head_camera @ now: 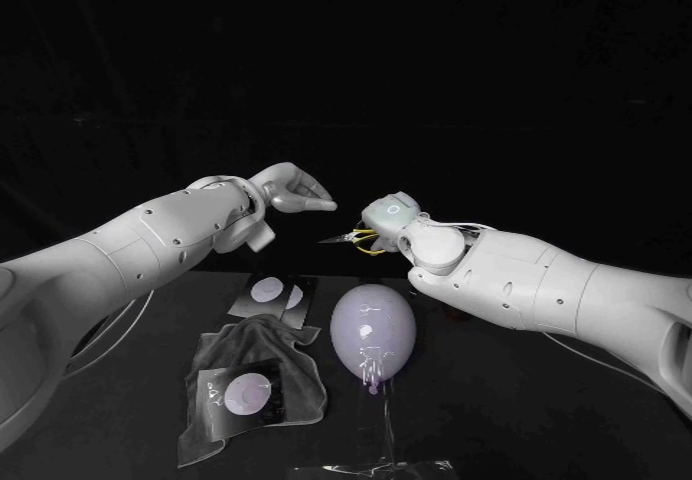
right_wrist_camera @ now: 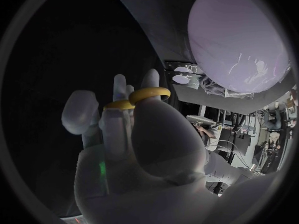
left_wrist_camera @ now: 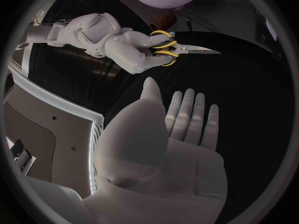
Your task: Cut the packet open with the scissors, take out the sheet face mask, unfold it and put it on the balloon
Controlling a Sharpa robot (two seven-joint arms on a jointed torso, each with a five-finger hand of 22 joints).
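Our right hand (head_camera: 392, 215) grips the yellow-handled scissors (left_wrist_camera: 184, 48) aloft, our left hand (left_wrist_camera: 181, 134) is empty with fingers (left_wrist_camera: 187, 109) outstretched, and the packet (head_camera: 274, 297) lies flat on the worktop (head_camera: 505, 400) beside the balloon (head_camera: 372, 325); light, limp and probably slick, we judge it best pinched by an edge

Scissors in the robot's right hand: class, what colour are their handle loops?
The scissors have yellow handle loops; the left wrist view shows them best.

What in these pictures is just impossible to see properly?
- Scissors blades: right wrist view, hidden behind the right hand's own fingers.
- Packets: head view, too small to tell whether either is cut open.
- Clear object: head view, cut off by bottom edge.
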